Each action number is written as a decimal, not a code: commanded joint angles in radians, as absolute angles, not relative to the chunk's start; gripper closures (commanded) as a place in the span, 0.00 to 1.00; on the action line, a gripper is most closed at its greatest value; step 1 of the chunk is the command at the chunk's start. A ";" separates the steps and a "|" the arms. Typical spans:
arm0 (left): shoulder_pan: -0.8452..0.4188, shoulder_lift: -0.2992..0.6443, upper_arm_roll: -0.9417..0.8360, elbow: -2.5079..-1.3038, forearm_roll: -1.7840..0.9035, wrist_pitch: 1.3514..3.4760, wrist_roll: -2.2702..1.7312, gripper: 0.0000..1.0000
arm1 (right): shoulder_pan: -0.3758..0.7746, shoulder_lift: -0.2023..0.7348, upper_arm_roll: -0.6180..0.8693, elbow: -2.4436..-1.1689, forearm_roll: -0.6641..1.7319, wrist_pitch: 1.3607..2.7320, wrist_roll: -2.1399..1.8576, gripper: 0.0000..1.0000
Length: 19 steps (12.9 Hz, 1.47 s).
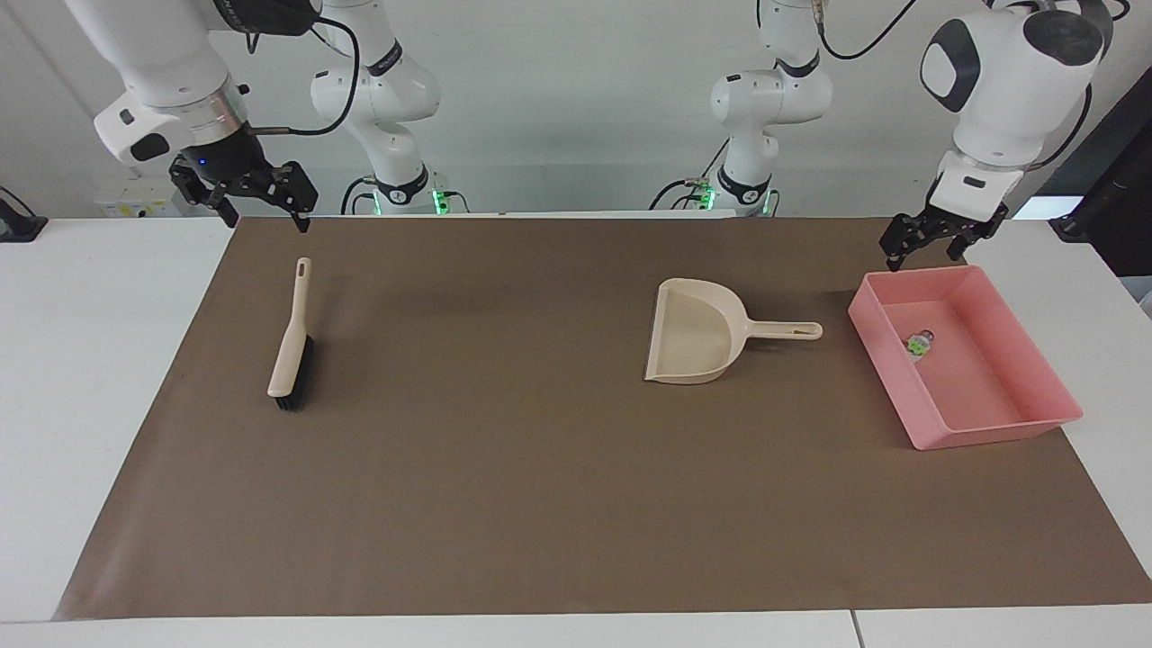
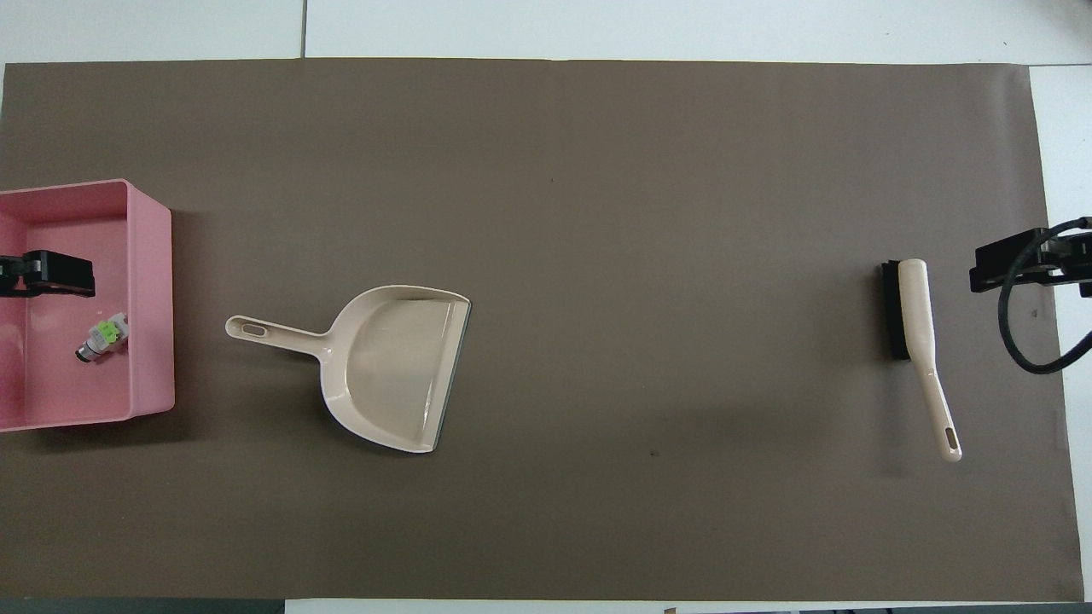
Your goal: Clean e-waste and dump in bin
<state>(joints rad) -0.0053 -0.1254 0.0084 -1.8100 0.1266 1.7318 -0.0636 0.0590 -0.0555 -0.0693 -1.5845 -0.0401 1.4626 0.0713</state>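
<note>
The left gripper (image 1: 936,241) hangs empty with fingers spread above the inside of the pink bin, at the left arm's end of the bench. Inside lies the e-waste (image 1: 918,342), so the dumping looks done. The beige dustpan (image 1: 693,337) rests beside the bin. The right gripper (image 1: 261,198), fingers apart, waits over the mat's edge by the hand brush (image 1: 290,346).
</note>
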 commanded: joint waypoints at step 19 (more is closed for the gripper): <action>-0.022 -0.054 -0.002 -1.617 0.018 1.520 0.049 0.02 | 0.048 -0.055 -0.075 -1.588 -0.043 1.474 0.061 0.00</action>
<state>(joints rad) -0.0216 -0.0340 -0.0085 -1.6003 0.0376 1.5333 -0.0055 0.0547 -0.0549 -0.0738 -1.5845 -0.0415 1.4637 0.0713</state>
